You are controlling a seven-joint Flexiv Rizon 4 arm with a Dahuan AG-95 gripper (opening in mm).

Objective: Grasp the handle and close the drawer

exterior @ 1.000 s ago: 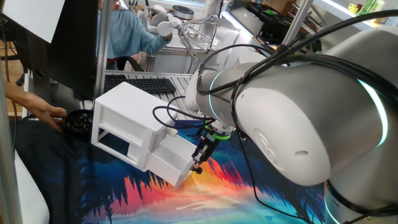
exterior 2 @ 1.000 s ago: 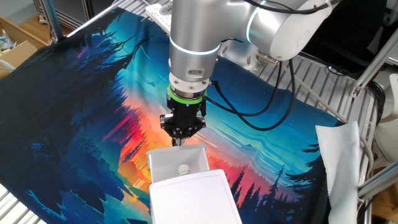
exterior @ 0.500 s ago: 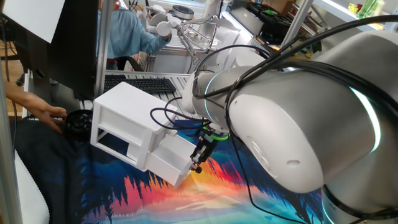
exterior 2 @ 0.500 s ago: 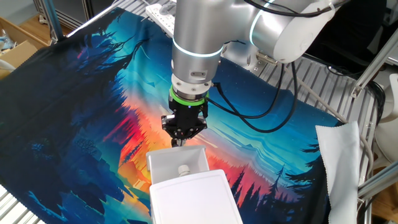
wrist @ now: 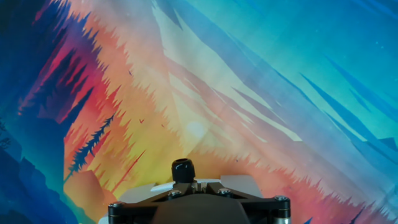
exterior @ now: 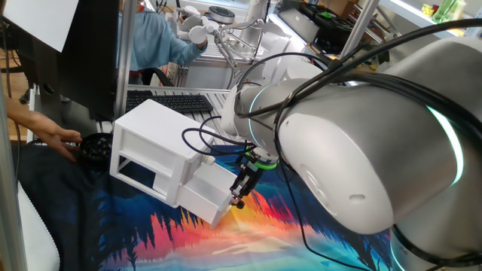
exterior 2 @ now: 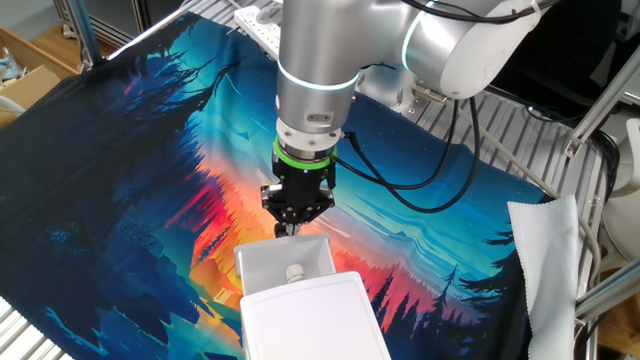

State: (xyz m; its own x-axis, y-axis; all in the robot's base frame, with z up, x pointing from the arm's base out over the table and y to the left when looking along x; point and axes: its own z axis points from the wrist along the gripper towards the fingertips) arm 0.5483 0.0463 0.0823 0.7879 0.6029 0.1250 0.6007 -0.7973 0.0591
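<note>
Gripping the handle (wrist: 181, 170), the gripper (exterior 2: 292, 225) meets the pulled-out drawer (exterior 2: 285, 262).

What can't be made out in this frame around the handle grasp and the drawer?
- Fingertip contact on the handle: the hand view cuts the end effector off at its bottom edge.
- Handle in one fixed view: hidden behind the end effector.
- Handle in the other fixed view: under the end effector.
- Drawer depth: the cabinet hides its rear.
- Cabinet front in the other fixed view: cut by the bottom edge.
</note>
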